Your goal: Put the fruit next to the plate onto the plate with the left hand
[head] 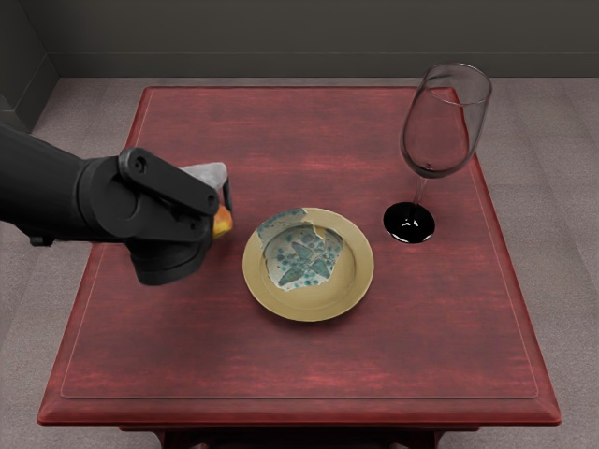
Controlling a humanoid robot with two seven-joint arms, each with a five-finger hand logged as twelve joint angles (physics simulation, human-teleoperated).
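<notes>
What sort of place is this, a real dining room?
Likely a computer-rendered home setting, not a real room: a small red wooden table holds a yellow plate and a wine glass.

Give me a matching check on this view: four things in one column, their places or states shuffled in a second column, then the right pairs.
Things:
1. plate
2. wine glass
3. fruit
4. left robot hand

Places or states:
A. mostly hidden, only an orange edge showing just left of the plate
B. tan rim, green pattern inside, no fruit on it
C. comes in from the left edge and covers the fruit
D. upright, to the right of the plate

Pairs: 1-B, 2-D, 3-A, 4-C
</notes>
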